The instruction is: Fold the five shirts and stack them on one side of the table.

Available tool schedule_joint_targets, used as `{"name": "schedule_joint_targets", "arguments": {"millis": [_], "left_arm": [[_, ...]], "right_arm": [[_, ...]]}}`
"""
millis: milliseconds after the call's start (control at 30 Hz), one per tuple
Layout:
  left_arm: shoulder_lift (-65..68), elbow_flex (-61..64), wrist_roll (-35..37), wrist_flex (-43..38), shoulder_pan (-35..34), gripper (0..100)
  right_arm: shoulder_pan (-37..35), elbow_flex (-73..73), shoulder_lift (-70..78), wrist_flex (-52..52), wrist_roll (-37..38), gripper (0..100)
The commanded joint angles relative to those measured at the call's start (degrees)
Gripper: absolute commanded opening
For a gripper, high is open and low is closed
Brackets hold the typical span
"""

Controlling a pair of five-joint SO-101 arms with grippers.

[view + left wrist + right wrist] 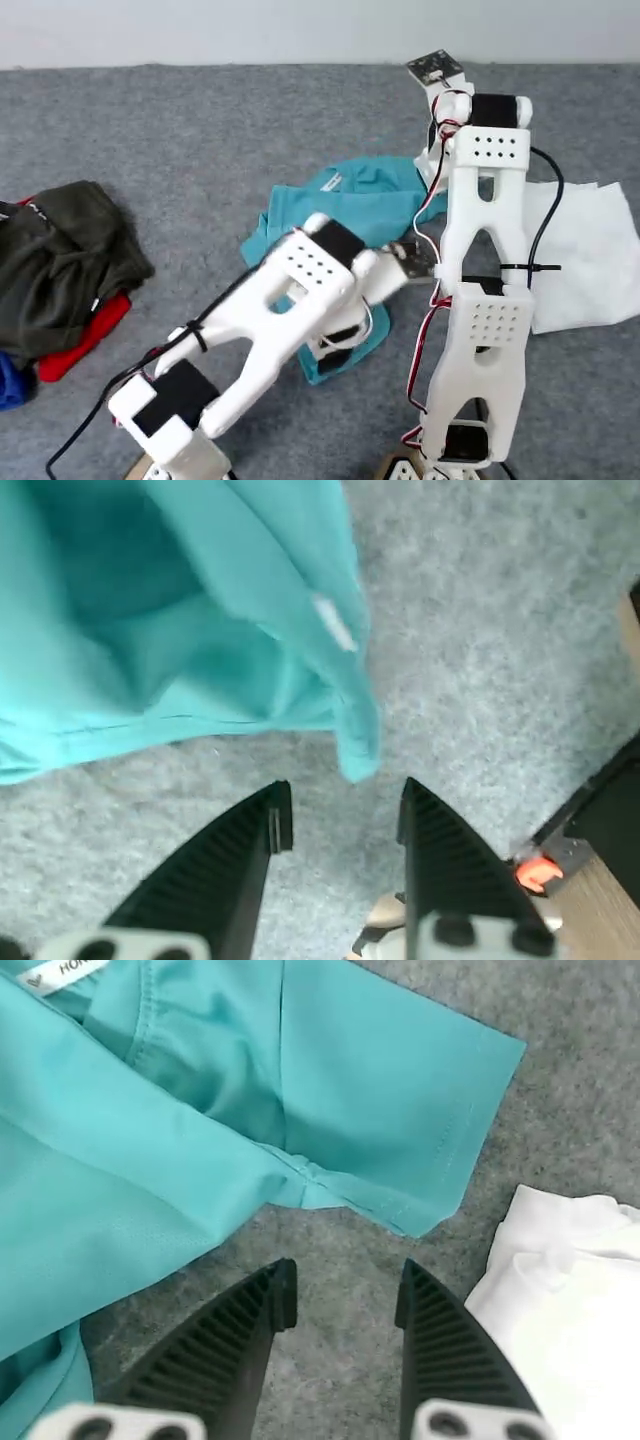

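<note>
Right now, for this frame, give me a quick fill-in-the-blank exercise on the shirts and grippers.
1. The crumpled shirt in the middle of the grey table is ____.
2. The left gripper hovers with its jaws ____.
3. The dark olive shirt lies on a blue shirt and a ____ one.
4. Near the right gripper, beside the middle shirt, lies a ____ shirt.
Missing words: teal, open, red, white.

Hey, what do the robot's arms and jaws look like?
The left arm and right arm are white shells with dotted hole panels and black motor blocks. Red, white and black cables run along them, cinched by black zip ties. The jaws are black, tapered, ridged inside.
</note>
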Motion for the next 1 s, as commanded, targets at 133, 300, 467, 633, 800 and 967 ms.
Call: {"name": "schedule_joint_targets", "arguments": {"millis": [133, 300, 467, 633, 800, 967], "left_arm": [[-1.2, 0.1, 0.2, 1.1, 6.9, 17], [1.0, 2.5, -0.1, -2.2, 6.7, 17], [6.2, 3.9, -0.1, -6.6, 6.6, 16], [10.7, 3.8, -0.1, -8.2, 6.6, 12], [12.0, 3.8, -0.2, -8.2, 6.6, 5], [12.1, 3.7, -0.2, -8.4, 6.6, 1]], "right_arm": [[0.7, -0.4, -0.7, 2.2, 0.4, 17.5], [0.3, -0.4, -0.7, 2.2, 0.4, 17.4], [0.5, -0.4, -0.7, 2.2, 0.5, 17.3], [0.2, -0.3, -0.7, 2.2, 0.4, 17.3], [0.2, -0.3, -0.4, 2.2, 0.4, 17.3], [0.2, -0.2, -0.4, 2.2, 0.4, 17.3]]}}
